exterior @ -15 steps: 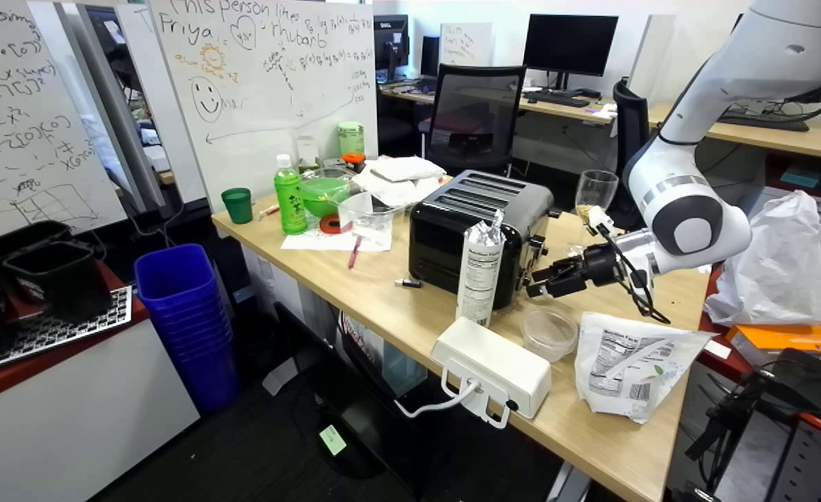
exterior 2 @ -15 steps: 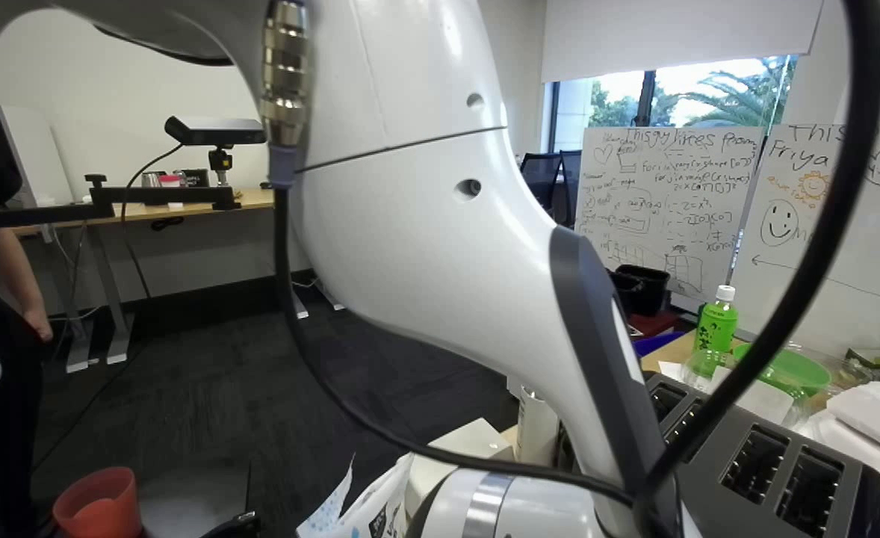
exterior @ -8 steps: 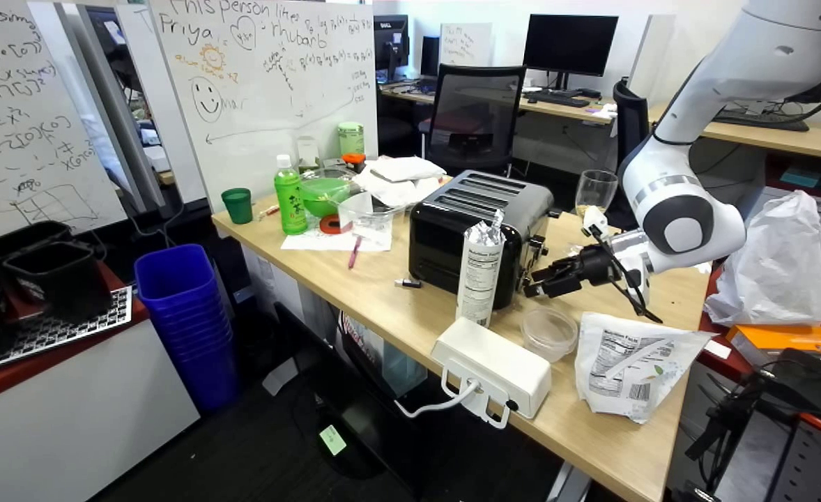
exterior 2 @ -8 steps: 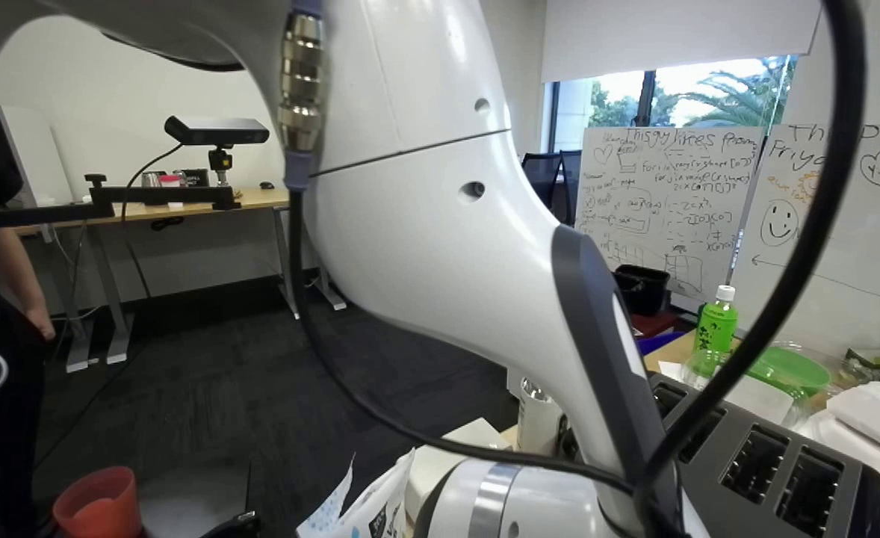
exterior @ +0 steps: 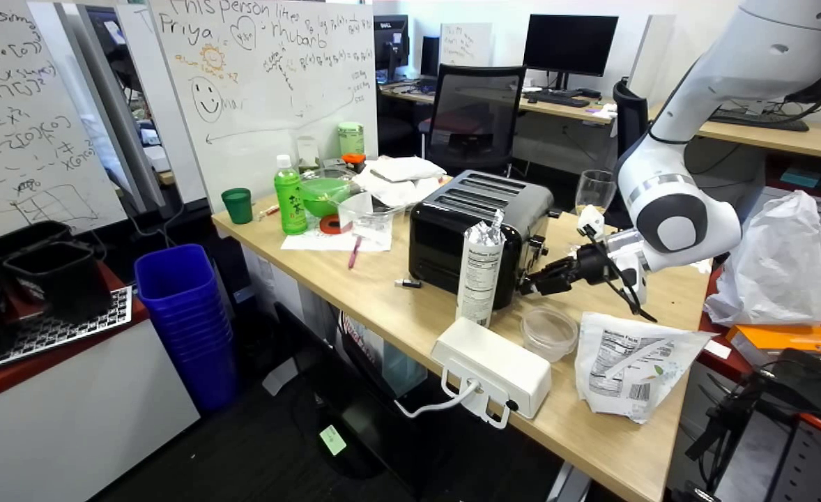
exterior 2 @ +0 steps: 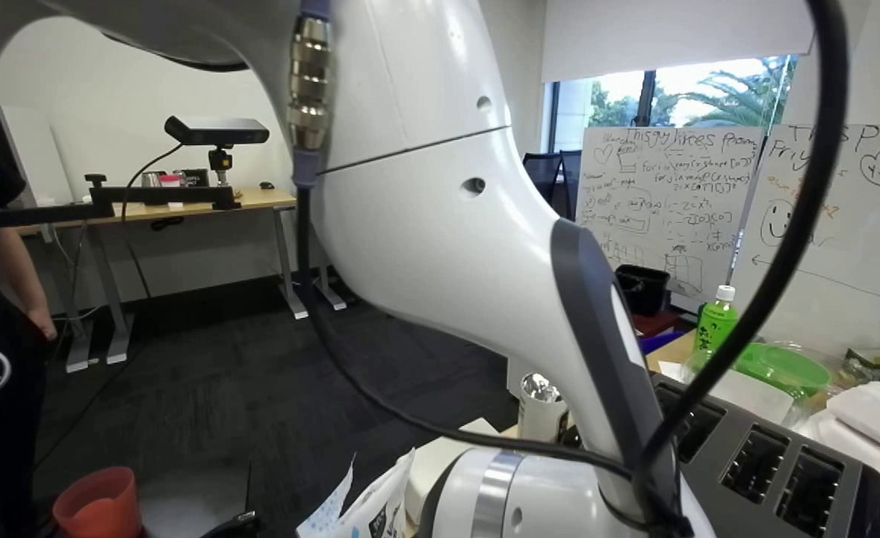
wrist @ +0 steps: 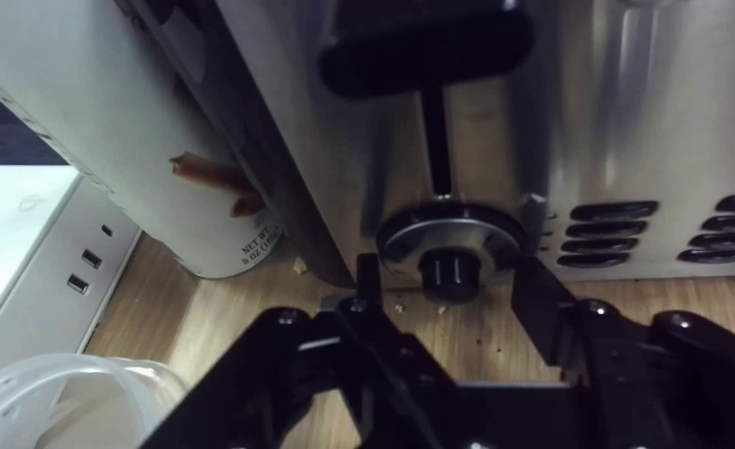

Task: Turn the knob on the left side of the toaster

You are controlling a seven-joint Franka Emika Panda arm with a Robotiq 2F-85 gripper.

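Observation:
The black-and-silver toaster (exterior: 497, 202) stands on the table, and its slots also show in an exterior view (exterior 2: 769, 478) beside the arm. The wrist view shows its steel control side (wrist: 492, 143) close up. A round knob (wrist: 450, 274) with a black centre and a silver ring sits low there, under a black lever (wrist: 427, 53). My gripper (wrist: 448, 269) is open, one finger on each side of the knob, with gaps around the black centre. In an exterior view the gripper (exterior: 530, 284) is low at the toaster's control side. Whether the fingertips touch the ring cannot be told.
A tall white canister (exterior: 479, 282) stands against the toaster's near corner. A white box with sockets (exterior: 492, 362), a clear plastic tub (exterior: 548, 333) and a white pouch (exterior: 633, 366) lie near the gripper. A glass (exterior: 595, 189) stands behind the arm.
The gripper has moved slightly left and lower, closer to the toaster. Its two fingers, seen apart before, now overlap in an exterior view. The toaster has not moved.

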